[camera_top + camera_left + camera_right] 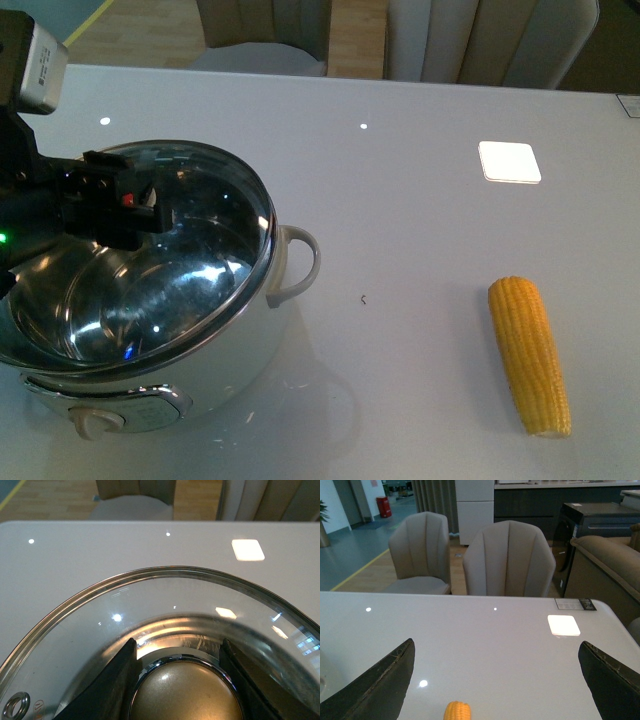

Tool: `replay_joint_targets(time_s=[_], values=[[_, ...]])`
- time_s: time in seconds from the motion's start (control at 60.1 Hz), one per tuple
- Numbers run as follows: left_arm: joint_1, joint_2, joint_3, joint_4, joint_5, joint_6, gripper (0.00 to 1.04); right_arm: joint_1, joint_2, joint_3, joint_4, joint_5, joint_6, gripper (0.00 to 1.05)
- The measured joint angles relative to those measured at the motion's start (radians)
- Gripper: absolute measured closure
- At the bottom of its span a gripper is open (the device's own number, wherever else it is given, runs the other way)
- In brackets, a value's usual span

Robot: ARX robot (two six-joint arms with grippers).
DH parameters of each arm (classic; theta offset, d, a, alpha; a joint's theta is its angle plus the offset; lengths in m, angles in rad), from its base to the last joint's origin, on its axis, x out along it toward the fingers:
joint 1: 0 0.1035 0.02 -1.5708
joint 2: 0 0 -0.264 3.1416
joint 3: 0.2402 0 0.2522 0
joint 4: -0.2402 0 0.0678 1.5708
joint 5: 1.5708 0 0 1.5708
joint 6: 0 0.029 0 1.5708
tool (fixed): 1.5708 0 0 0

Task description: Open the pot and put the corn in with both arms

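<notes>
The pot [200,385] stood closest, with its control knob [95,422] on the front face of the white body. A glass lid [200,250] with a steel rim covered the pot's mouth and looked tilted; I could not tell whether it touched the pot's rim all around. The left end effector [178,652] was over the middle of the lid. Its black fingers [117,680] were pressed against both sides of the round, brass-coloured lid knob [185,692], pinching it.

On the side of the pot where a white loop handle [297,265] showed, the corn [528,355] lay flat on the tabletop [420,200], well apart from the pot and touching nothing else. The right end effector [496,644] hung above the tabletop with its fingers spread wide and nothing between them; only the tip of the corn showed below it in the right wrist view.

Farther from the pot than the corn, a bright square light reflection [509,161] lay on the tabletop. Beyond the tabletop's far edge stood two beige chairs [507,560].
</notes>
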Motion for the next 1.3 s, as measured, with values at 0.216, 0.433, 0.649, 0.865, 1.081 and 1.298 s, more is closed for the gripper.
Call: replay_joint_targets(time_s=[0.216, 0.433, 0.649, 0.865, 1.081, 1.298], values=[[0.136, -0.101, 0.068, -0.050, 0.055, 0.003, 0.62, 0.000, 0.000, 0.000, 0.000, 0.000, 0.000, 0.09], [0.412, -0.072, 0.113, -0.018, 0.150, 0.048, 0.62, 0.000, 0.000, 0.000, 0.000, 0.000, 0.000, 0.09], [0.681, 0.114, 0.134, 0.105, 0.190, 0.110, 0.62, 0.000, 0.000, 0.000, 0.000, 0.000, 0.000, 0.09], [0.822, 0.310, 0.136, 0.222, 0.208, 0.163, 0.62, 0.000, 0.000, 0.000, 0.000, 0.000, 0.000, 0.09], [0.817, 0.496, 0.167, 0.309, 0.235, 0.168, 0.62, 0.000, 0.000, 0.000, 0.000, 0.000, 0.000, 0.09], [0.782, 0.641, 0.246, 0.342, 0.215, 0.166, 0.62, 0.000, 0.000, 0.000, 0.000, 0.000, 0.000, 0.09]])
